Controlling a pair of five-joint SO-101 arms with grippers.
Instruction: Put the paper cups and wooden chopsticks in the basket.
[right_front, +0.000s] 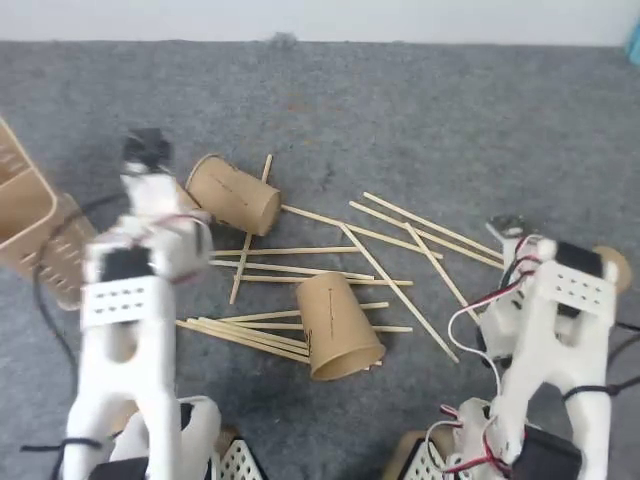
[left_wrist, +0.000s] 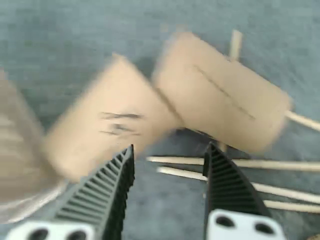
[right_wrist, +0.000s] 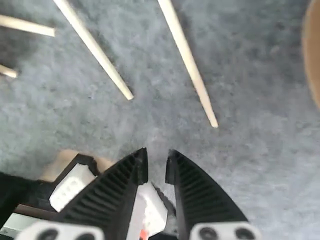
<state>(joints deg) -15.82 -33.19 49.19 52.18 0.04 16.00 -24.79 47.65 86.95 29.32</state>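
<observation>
The left fingers (left_wrist: 171, 150) stand wide apart with nothing between them, tips just short of two paper cups lying on their sides. The nearer cup (left_wrist: 107, 132) is right ahead of the gap, and a second cup (left_wrist: 222, 95) is touching it or nearly so. The right fingers (right_wrist: 156, 155) are almost closed, a thin slit between them, and empty, hanging over the grey surface (right_wrist: 240, 115) near two stick ends. Farther out, a third cup (right_front: 338, 325) rests across the scattered chopsticks (right_front: 300, 272), and the basket (right_front: 22, 210) sits at the surface's edge beside the left arm. The cups look light and thin-walled (easy to crush, quick to roll), so a gentle squeeze across the body near the stiffer rim seems safest. The chopsticks are stiff, thin and smooth, lying flat, so a pinch at mid-length should keep one level.
</observation>
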